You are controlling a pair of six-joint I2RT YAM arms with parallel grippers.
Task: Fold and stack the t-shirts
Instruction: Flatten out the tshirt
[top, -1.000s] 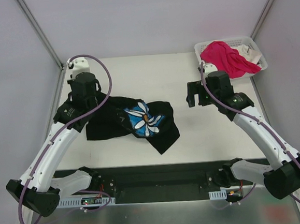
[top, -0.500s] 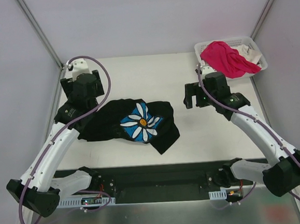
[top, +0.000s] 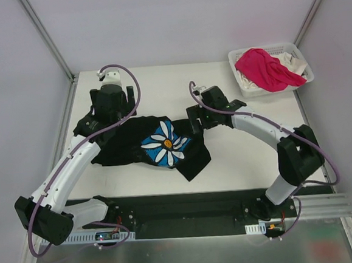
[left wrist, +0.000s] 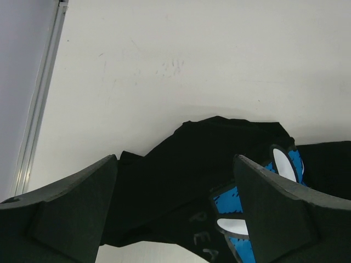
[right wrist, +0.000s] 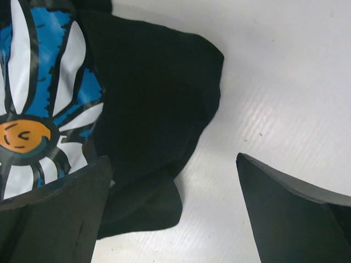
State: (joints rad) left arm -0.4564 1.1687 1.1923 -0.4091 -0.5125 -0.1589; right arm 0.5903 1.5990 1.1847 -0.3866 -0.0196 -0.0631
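Your left end effector (left wrist: 175, 164) and right end effector (right wrist: 174, 159) hang open over the crumpled black daisy-print cloth t-shirt (top: 153, 147), so grabbing bunched layers could skew your fold.

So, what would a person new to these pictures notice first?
The black t-shirt with its blue-and-white daisy print lies crumpled in the middle of the table, the left gripper and the right gripper open over its far side. Then the bright pink shirt catches the eye, heaped in the white basket at the far right corner.
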